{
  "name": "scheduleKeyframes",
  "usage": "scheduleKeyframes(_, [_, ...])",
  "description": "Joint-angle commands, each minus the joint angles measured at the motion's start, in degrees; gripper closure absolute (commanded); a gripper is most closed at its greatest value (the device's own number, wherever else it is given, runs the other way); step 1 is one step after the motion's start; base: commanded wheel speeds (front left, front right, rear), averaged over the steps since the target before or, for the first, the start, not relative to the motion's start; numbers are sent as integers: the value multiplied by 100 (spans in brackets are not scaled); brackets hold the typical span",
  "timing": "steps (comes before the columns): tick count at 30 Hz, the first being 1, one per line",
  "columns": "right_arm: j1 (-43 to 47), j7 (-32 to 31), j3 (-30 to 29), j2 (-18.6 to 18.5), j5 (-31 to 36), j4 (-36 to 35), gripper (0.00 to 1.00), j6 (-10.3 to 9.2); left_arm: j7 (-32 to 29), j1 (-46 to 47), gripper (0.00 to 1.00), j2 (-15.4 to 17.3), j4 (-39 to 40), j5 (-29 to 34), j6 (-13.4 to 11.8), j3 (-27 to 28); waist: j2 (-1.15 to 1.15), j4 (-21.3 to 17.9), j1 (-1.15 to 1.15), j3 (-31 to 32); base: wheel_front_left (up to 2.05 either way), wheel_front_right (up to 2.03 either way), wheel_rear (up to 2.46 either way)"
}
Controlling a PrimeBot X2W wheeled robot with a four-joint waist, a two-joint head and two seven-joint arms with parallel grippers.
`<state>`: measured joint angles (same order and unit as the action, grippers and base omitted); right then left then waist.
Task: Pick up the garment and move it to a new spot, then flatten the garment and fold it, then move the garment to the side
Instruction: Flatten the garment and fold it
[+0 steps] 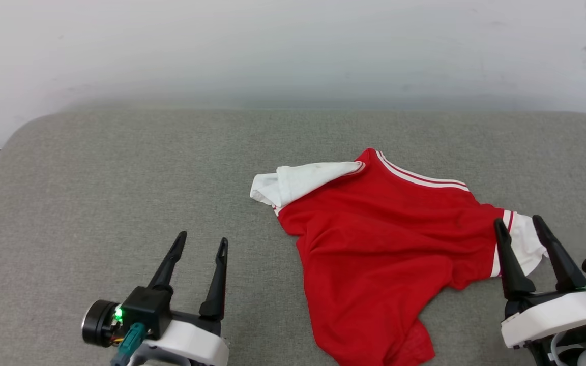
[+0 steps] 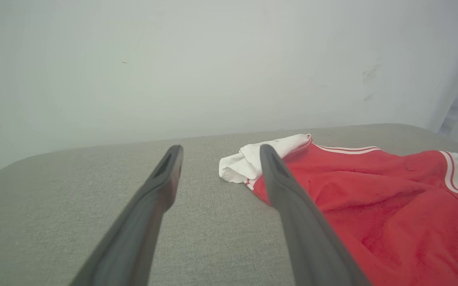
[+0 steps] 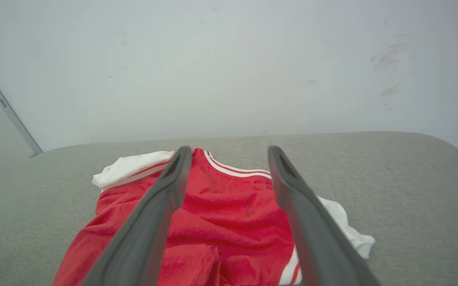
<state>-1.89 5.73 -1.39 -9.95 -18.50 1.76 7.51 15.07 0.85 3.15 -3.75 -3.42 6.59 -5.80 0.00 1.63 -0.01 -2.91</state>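
The garment is lying rumpled right of centre on the grey padded surface. Both pincers are being held apart and empty: the left pincer well off the cloth, the right pincer seemingly over a white sleeve, though its height is hard to judge. The lift is best being taken at both shoulders at once, so that the body is hanging open, not bunching.

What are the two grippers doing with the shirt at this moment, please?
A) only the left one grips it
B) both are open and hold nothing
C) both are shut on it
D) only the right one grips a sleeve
B: the left gripper stands open over the bare cushion, the right gripper open by the white sleeve of the shirt.
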Motion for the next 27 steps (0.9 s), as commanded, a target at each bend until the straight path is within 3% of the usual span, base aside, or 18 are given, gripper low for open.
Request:
scheduleKeyframes(1, [81, 30, -3, 72, 35, -20, 0, -4, 15, 85, 0, 30, -37, -53, 32, -35, 0, -48, 1, -41, 0, 0, 0])
scheduleKeyframes(6, [63, 15, -39, 210, 141, -100, 0, -4, -176, 736, 0, 492, -610, -238, 84, -675, 0, -193, 1, -219, 0, 0, 0])
scheduleKeyframes(12, [-86, -47, -66, 322, 206, -242, 0, -4, -2097, 2663, 0, 1640, -798, -1475, 82, -2376, 0, -467, 1, -599, 0, 0, 0])
scheduleKeyframes(14, [-178, -29, -20, 369, 223, -270, 0, -4, -3086, 3642, 0, 2011, -816, -2331, 83, -2999, 0, -657, 1, -814, 0, 0, 0])
scheduleKeyframes(17, [-286, 1, 96, 425, 211, -270, 0, -3, -4050, 4586, 0, 2413, -874, -3066, 82, -3593, 0, -881, 1, -1054, 0, 0, 0])
scheduleKeyframes(21, [-440, 79, 238, 484, 185, -215, 0, -4, -4924, 5508, 0, 2755, -1075, -3748, 84, -4259, 0, -1156, 1, -1373, 0, 0, 0])
scheduleKeyframes(27, [-644, 245, 506, 573, 129, -26, 0, -4, -5471, 6346, 0, 3190, -1364, -4371, 85, -5040, 0, -1508, 1, -1758, 0, 0, 0])
